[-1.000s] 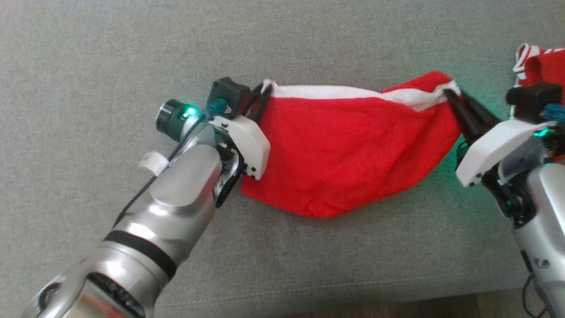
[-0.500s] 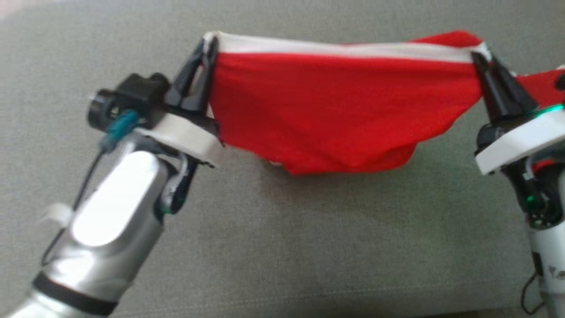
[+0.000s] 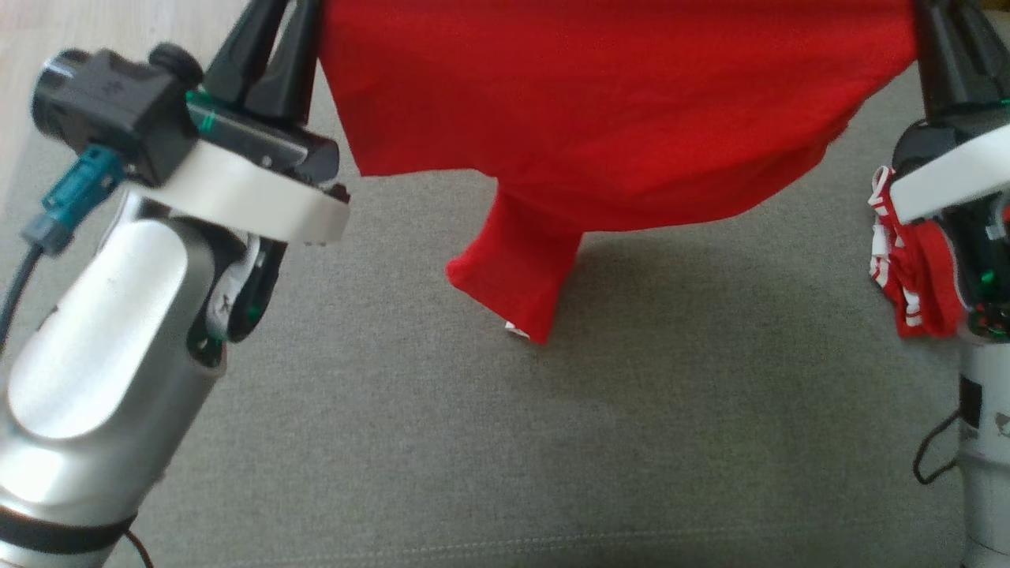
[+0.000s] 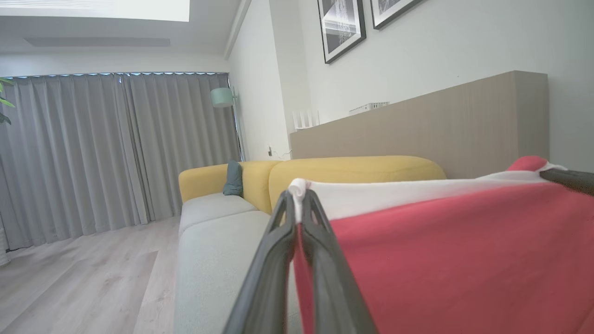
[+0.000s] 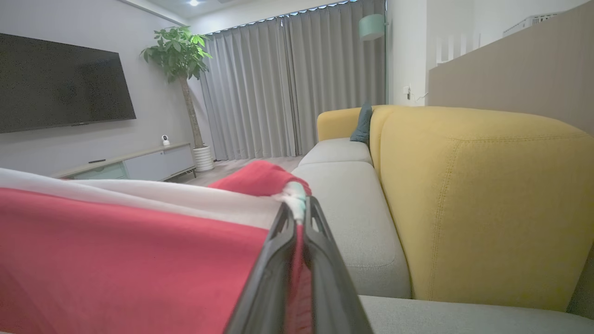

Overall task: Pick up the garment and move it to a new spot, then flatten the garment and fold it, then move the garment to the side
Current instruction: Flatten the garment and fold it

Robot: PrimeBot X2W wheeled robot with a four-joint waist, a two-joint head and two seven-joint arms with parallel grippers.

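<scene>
Garment: The red garment (image 3: pixel 600 102) hung in the air over the gray sofa seat (image 3: pixel 631 457), pulled wide between both arms. A hanging flap (image 3: pixel 513 276) drooped down in the middle.
Left pincer: The left pincer (image 4: pixel 297 204) was squeezed tight on one end of the white band (image 4: pixel 417 195).
Right pincer: The right pincer (image 5: pixel 297 208) was squeezed tight on the other end of the band.
Feel: It looked soft, light and floppy. It would sag and bunch up, but not break.
Best hold: The thick white band at the two corners seemed best, since thin cloth might slip out.
Watch out: A striped cloth (image 3: pixel 907 276) sat right by the right arm and could get mixed in.
</scene>
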